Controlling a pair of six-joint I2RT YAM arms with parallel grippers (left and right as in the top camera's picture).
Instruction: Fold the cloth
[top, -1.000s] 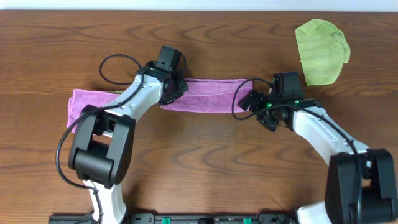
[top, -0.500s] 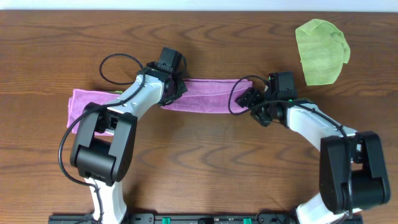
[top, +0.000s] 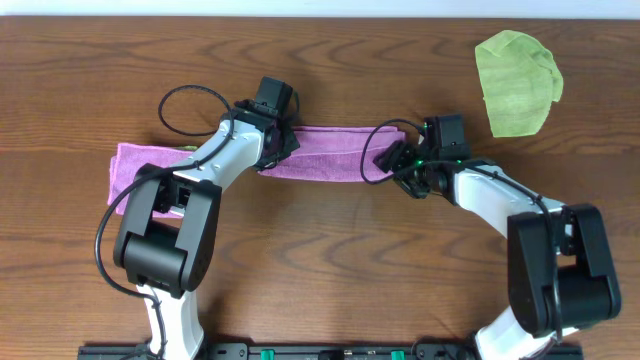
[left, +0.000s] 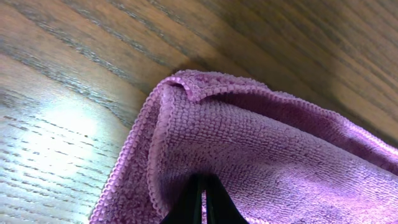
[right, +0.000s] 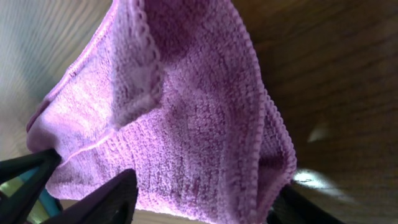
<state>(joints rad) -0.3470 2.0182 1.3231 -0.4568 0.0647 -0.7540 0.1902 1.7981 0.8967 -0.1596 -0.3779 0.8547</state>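
Note:
A purple cloth (top: 330, 155) lies as a long folded strip across the wood table, with a separate folded purple cloth to its left. My left gripper (top: 278, 140) is shut on the strip's left end; in the left wrist view its fingertips (left: 204, 202) pinch the purple fabric (left: 280, 162). My right gripper (top: 393, 160) is open at the strip's right end; in the right wrist view its fingers (right: 199, 202) straddle the cloth's end (right: 199, 124).
A crumpled green cloth (top: 517, 82) lies at the back right. Both arms' cables loop over the table near the purple strip. The table's front half is bare wood (top: 340, 270).
My right gripper has moved left and slightly back onto the right end of the purple cloth. The left gripper has stayed in place, holding the cloth.

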